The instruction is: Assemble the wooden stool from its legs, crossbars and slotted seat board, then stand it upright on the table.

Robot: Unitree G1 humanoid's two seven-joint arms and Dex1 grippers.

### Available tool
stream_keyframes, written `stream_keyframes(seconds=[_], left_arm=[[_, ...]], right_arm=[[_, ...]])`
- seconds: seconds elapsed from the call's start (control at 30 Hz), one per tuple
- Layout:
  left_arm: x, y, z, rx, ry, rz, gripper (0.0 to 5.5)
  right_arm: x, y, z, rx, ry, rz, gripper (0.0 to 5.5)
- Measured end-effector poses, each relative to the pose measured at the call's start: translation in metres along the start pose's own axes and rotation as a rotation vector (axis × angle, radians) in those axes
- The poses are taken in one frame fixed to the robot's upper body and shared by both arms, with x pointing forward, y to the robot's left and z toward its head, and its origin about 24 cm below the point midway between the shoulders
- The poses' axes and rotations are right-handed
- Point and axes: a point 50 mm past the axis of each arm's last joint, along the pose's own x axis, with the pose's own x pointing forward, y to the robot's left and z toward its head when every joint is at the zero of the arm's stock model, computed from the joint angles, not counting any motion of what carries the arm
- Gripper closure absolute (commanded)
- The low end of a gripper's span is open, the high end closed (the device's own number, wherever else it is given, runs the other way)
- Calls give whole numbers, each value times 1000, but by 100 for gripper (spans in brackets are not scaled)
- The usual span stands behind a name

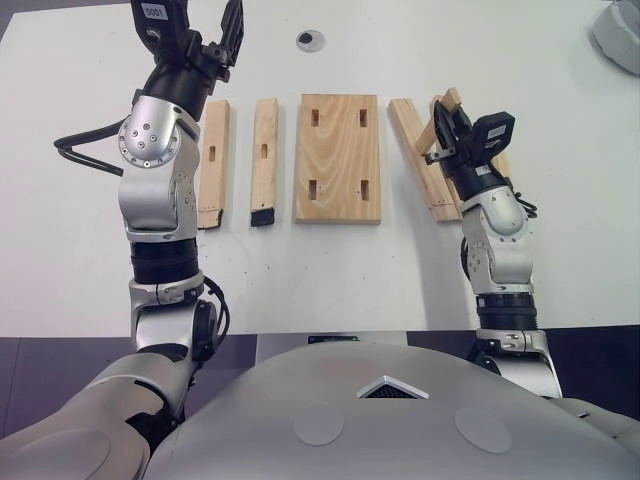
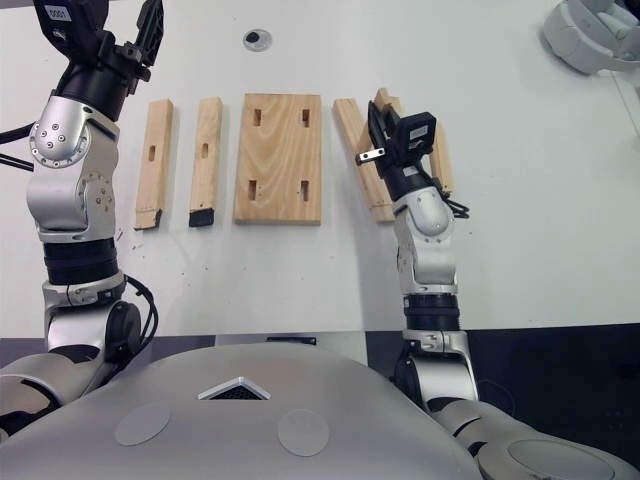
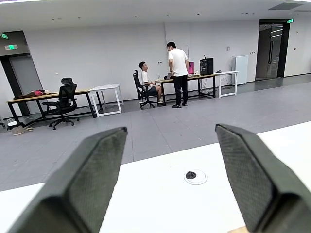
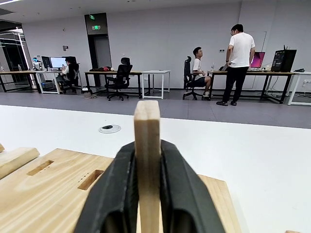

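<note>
the right gripper (image 1: 441, 135) is clamped on a thin crossbar (image 4: 147, 145), which stands up out of the closed jaws, edge-on to the wrist camera. the slotted seat board (image 1: 338, 158) lies flat on the table just to the robot's left of that gripper. its long axis runs away from the robot, and it has four slots, two near each end. seen from the right wrist, the board's slotted face lies to the left of the held crossbar. i judge the right arm the nearer one for any work on the board, or on the angled leg (image 1: 415, 150) lying just beside and beneath it. the left gripper (image 3: 167, 184) hangs high over the far left of the table (image 1: 330, 270), jaws wide and empty, above two slotted legs (image 1: 213, 160) that lie parallel to the board. the tabletop is plain white with a round cable grommet (image 1: 310, 40) at its far side. beyond it is an open office with a desk (image 3: 104, 90) and an office chair (image 3: 65, 99).
</note>
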Motion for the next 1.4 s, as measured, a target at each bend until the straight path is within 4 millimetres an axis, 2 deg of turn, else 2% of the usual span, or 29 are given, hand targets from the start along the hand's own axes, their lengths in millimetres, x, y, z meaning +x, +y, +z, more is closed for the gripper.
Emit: stream_keyframes(seconds=[0.1,0.17,0.23,0.37,0.43,0.57,0.7,0.87,0.97,1.1,1.3,1.4], left_arm=[[0,0,-1,1,5,-1,214],[0,0,-2,2,5,-2,214],[1,0,-2,4,0,0,214],[2,0,-3,2,0,1,214],[2,0,-4,3,-6,2,214],[2,0,-3,2,-8,7,214],[-1,-1,-1,9,-20,11,214],[-5,-5,-7,18,1,7,214],[-5,-5,-8,20,5,13,214],[-6,-7,-6,20,-5,11,214],[-7,-7,-7,22,-1,20,214],[-7,-7,-7,22,0,22,214]], right_arm=[[-1,0,0,5,-16,6,508],[-4,-2,1,12,-29,0,453],[-13,-4,-13,45,44,-18,415],[-5,0,17,69,-65,39,349],[-5,5,18,68,-38,72,312],[-21,1,1,71,213,80,230],[-31,1,-1,67,395,82,156],[-36,5,-2,68,581,72,156],[-35,1,2,67,658,20,156],[-39,0,1,56,715,9,230],[-40,-3,2,-50,729,17,342],[-35,-1,7,-97,656,26,342]])
